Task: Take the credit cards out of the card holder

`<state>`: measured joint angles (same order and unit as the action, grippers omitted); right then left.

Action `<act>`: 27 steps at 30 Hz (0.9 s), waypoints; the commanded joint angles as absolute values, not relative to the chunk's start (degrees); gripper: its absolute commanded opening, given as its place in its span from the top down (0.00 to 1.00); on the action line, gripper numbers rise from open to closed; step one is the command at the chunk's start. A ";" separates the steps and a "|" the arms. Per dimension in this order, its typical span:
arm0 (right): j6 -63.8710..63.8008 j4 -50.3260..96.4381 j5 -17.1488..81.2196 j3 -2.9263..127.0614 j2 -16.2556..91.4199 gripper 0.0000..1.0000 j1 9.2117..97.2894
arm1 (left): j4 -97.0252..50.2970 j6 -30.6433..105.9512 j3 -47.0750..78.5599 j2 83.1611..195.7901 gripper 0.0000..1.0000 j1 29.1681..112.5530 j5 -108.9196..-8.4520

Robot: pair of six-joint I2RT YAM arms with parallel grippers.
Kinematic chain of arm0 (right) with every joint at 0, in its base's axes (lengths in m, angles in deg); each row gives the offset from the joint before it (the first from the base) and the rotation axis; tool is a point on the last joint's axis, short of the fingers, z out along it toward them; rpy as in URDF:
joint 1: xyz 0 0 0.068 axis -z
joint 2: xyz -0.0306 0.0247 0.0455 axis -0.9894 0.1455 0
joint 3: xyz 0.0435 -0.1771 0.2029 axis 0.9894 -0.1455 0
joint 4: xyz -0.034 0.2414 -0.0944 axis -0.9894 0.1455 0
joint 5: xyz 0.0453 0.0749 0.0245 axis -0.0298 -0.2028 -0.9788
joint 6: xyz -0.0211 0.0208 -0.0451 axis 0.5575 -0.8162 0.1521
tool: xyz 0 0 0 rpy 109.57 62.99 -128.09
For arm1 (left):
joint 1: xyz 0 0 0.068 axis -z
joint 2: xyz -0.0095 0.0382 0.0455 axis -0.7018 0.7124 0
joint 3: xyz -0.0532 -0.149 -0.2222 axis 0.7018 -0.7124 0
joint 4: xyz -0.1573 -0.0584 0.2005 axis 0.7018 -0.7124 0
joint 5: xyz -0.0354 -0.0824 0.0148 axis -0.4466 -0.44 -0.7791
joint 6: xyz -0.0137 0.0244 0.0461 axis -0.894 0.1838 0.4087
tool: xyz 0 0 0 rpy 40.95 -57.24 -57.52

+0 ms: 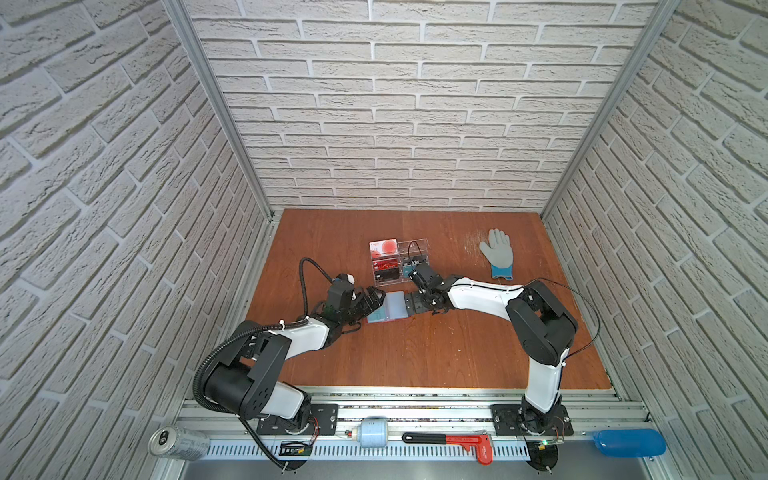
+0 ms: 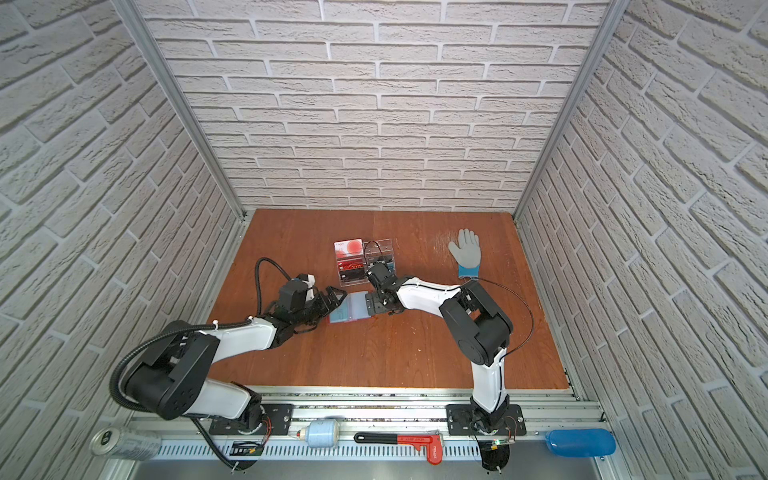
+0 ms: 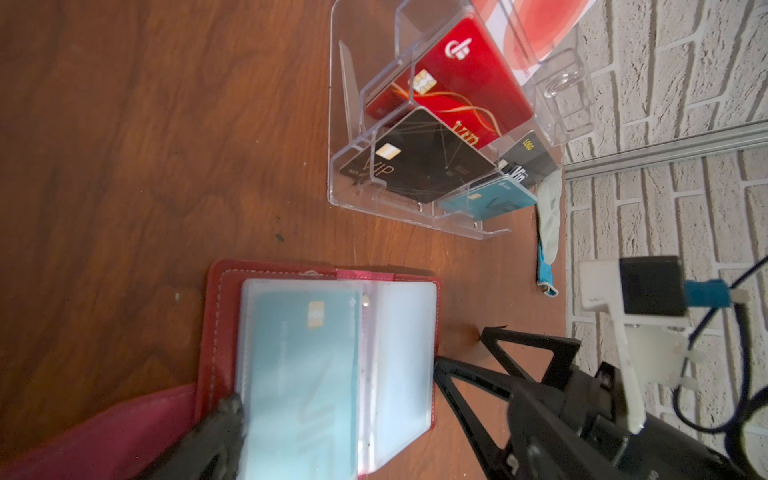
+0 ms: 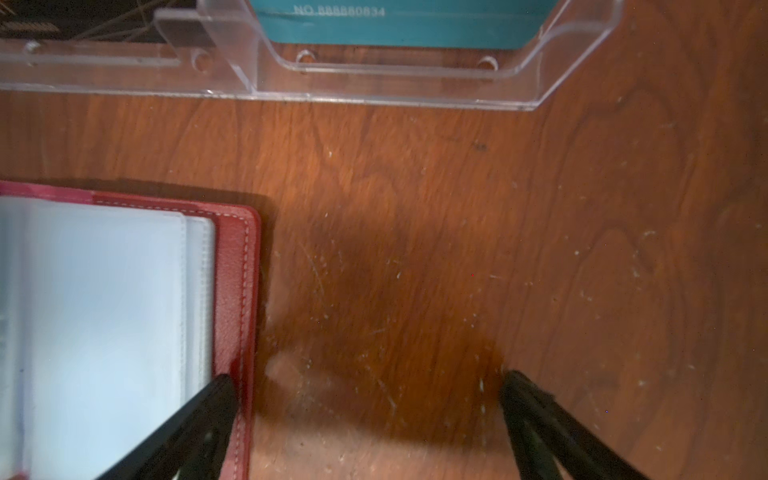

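Lighting: bright, even, from above. Both top views: sharp centre, brick walls bowed toward edges. Right wrist view: soft dark shadow on table; card holder sleeves washed out, blurred. Left wrist view: nearest parts defocused.

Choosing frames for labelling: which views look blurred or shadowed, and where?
Left wrist view: the card holder and its teal credit card are soft, the acrylic stand sharper. Right wrist view: clear sleeves blurred, dark shadow on the table. Both top views: sharp, evenly lit.
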<state>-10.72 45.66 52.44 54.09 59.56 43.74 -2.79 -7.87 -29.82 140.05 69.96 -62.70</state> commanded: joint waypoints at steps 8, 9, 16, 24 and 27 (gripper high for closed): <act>-11.78 45.62 53.50 54.49 60.80 0.00 43.66 | -2.45 -7.09 -28.66 140.03 0.02 69.88 -62.41; -11.78 45.66 53.41 54.51 60.87 0.00 43.66 | -2.20 -7.08 -28.57 140.18 0.02 70.05 -62.41; -11.87 45.37 53.12 54.29 61.14 0.00 43.66 | -1.39 -7.24 -28.22 139.62 0.02 70.56 -62.67; -12.15 44.82 52.04 54.33 61.45 0.00 43.61 | -0.84 -7.34 -28.18 139.48 0.02 70.94 -62.76; -12.16 44.70 51.58 54.41 61.75 0.00 43.66 | 0.14 -7.66 -28.22 139.93 0.02 71.26 -62.93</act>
<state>-11.09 45.49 52.55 54.09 59.73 43.74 -3.42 -7.91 -29.30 140.05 70.72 -62.55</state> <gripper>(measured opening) 0.999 0.982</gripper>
